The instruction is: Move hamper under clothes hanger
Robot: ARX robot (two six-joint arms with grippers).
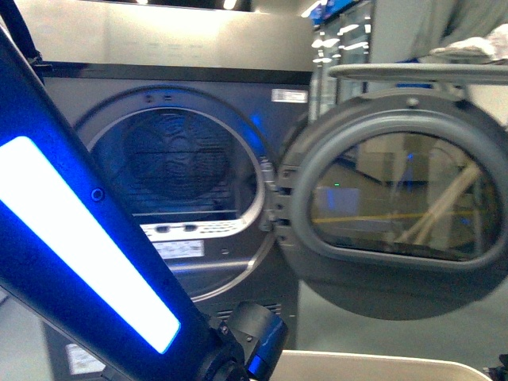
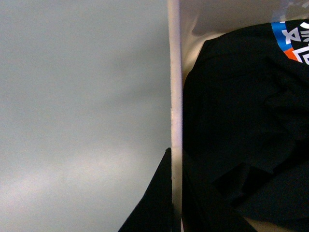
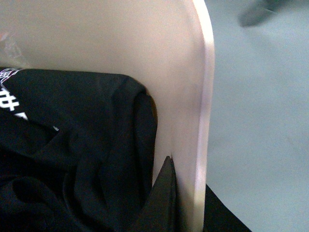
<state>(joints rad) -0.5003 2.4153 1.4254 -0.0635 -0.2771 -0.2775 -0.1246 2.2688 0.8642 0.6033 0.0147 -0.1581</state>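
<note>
Hamper [image 2: 176,72] wall inside left hand [image 2: 175,203] and right hand [image 3: 187,198].

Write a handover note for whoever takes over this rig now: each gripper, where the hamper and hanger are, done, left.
Left gripper: jaws clamp the hamper rim.
Right gripper: jaws clamp its wall too.
Hamper holds a black garment and is in front of the open dryer.
Clothes hanger: rail in view beside the open dryer.
Done: both grips.
Left: carry hamper under the hanger.
</note>
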